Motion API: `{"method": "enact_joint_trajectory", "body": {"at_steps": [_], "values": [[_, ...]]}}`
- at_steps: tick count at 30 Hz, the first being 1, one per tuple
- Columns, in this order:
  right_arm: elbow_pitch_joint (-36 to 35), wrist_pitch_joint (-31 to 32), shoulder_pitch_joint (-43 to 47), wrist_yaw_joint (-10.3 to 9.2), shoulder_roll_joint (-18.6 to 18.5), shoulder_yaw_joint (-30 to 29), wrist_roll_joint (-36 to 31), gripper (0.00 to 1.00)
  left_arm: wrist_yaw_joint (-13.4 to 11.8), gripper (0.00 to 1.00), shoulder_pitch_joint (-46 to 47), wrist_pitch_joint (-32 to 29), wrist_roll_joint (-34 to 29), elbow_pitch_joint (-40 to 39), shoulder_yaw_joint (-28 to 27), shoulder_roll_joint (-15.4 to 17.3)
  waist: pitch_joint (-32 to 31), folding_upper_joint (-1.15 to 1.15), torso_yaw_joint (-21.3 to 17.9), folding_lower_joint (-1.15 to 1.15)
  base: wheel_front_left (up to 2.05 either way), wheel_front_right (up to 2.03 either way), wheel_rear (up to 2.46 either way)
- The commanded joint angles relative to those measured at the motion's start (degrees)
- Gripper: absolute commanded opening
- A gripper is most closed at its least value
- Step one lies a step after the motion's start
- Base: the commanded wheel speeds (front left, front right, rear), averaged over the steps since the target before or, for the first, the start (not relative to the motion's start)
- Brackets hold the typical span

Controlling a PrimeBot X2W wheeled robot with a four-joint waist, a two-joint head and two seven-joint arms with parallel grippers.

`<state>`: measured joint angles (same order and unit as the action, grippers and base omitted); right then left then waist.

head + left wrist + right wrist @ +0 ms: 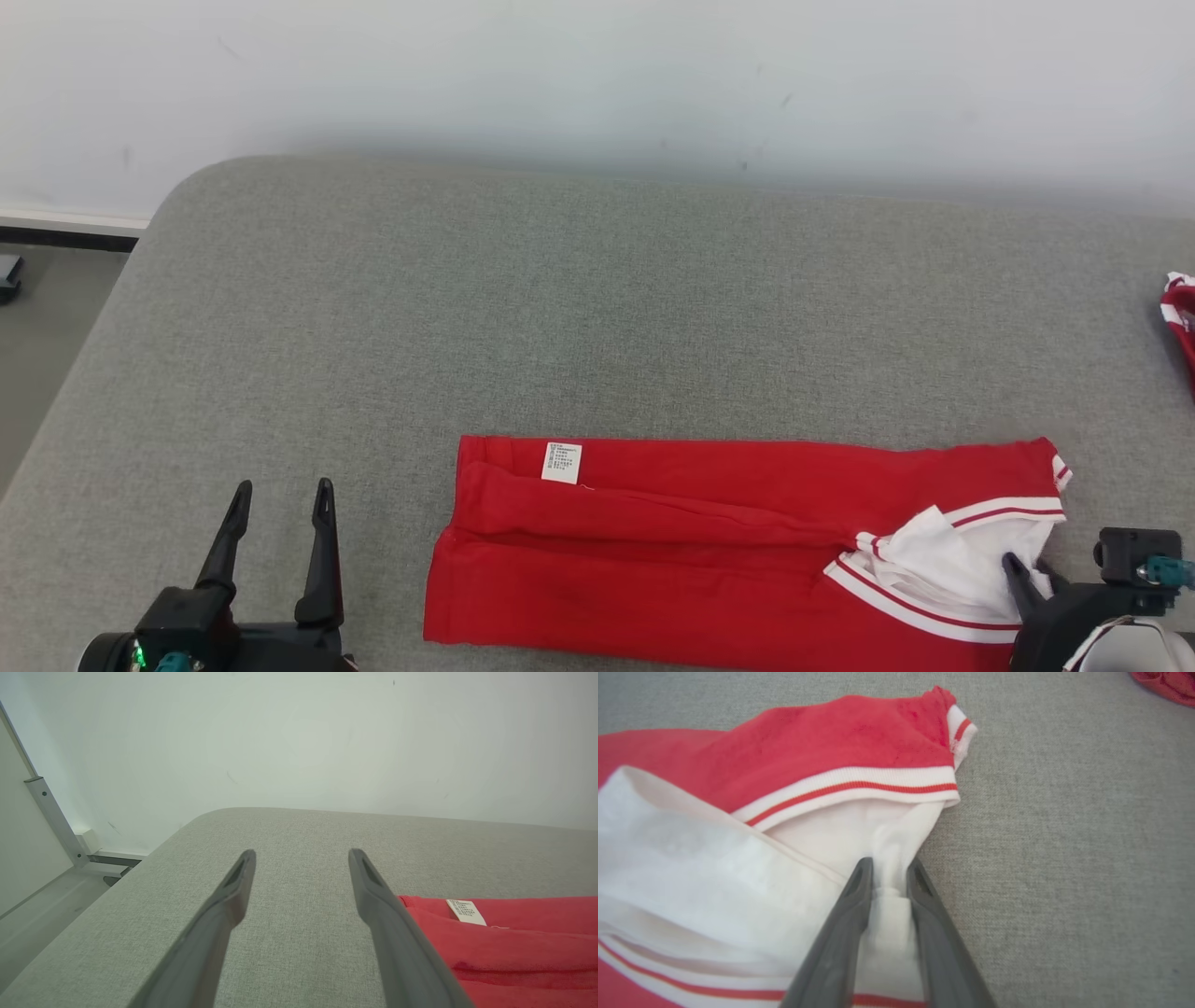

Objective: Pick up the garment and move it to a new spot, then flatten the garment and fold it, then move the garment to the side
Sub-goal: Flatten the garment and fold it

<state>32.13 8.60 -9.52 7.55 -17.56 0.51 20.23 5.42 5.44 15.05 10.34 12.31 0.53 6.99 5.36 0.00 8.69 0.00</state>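
Across the near right part of the grey padded surface (597, 308) you see the garment (700, 551), red with white striped trim, lying folded lengthwise; its lower edge runs out of the head view. A pale wall (597, 75) backs the surface, and grey floor (47, 327) shows past its rounded left corner. Your left gripper (285, 485) sits with fingers spread wide, left of the garment. Your right gripper (890, 863) pinches a bunched white fold at the garment's right end. Print on the white label (561, 462) is too small to read, and a second red item (1178, 317) is cut off at the right edge.
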Motion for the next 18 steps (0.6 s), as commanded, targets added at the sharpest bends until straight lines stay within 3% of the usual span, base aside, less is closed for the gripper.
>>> {"method": "enact_joint_trajectory", "body": {"at_steps": [1, 8, 18], "values": [[1.12, 0.57, 0.18, -0.16, 0.20, 0.42, 0.42, 0.00, 0.03, 1.00, -0.64, 0.16, -0.38, 0.15, -0.28, -0.24, -0.12, 0.00, -0.13, 0.00, 0.00, 0.00, 0.00], [4.47, -0.37, -1.76, -0.23, -1.90, 0.55, 1.34, 0.00, 0.62, 1.00, -1.10, 0.16, -1.62, 0.81, -1.07, -0.45, -1.07, 0.00, -1.13, 0.00, 0.00, 0.00, 0.00], [6.53, -3.21, -3.24, -0.18, -9.70, -4.94, 0.55, 0.00, 1.07, 1.00, -2.44, 0.16, -2.67, 1.01, -1.82, -0.62, -2.85, 0.00, -4.15, 0.00, 0.00, 0.00, 0.00]]}}
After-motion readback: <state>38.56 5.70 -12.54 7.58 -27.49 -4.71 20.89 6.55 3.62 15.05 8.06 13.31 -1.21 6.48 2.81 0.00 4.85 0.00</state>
